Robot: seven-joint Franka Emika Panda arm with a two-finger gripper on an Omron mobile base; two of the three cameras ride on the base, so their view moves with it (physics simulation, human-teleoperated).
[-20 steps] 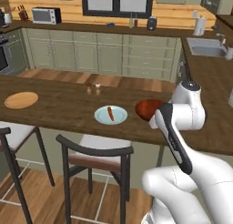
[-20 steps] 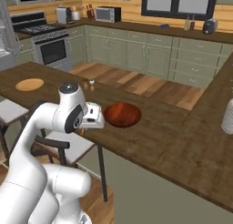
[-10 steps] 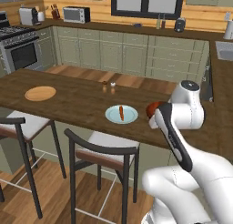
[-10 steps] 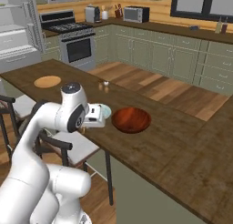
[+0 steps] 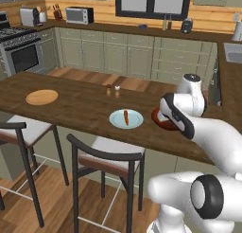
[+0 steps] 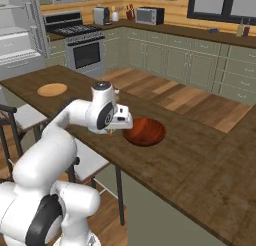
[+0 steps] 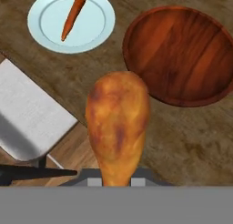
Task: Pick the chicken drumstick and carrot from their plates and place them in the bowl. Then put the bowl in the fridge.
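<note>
My gripper [image 7: 116,179] is shut on the thin end of the golden-brown chicken drumstick [image 7: 117,127], which hangs above the counter's near edge. Up and to the right of it lies the reddish-brown bowl [image 7: 182,54], with nothing in it. The orange carrot [image 7: 73,16] lies on the pale blue plate [image 7: 50,36]. From the left base view the carrot [image 5: 126,116] sits on that plate [image 5: 116,119], the bowl [image 5: 157,119] is half hidden by my arm, and the tan wooden plate [image 5: 42,97] lies bare far to the left. The fridge [image 6: 17,45] stands open at the far left.
Two small shakers [image 5: 113,88] stand on the counter behind the blue plate. Two bar stools [image 5: 111,154] stand along the counter's near side, one with a pale seat [image 7: 32,118] just below my hand. A stove [image 5: 21,54] stands at the back left.
Both base views have shifted, so the base has driven and the counter has slid across the picture. The arm has changed its pose beside the bowl with the drumstick still held.
</note>
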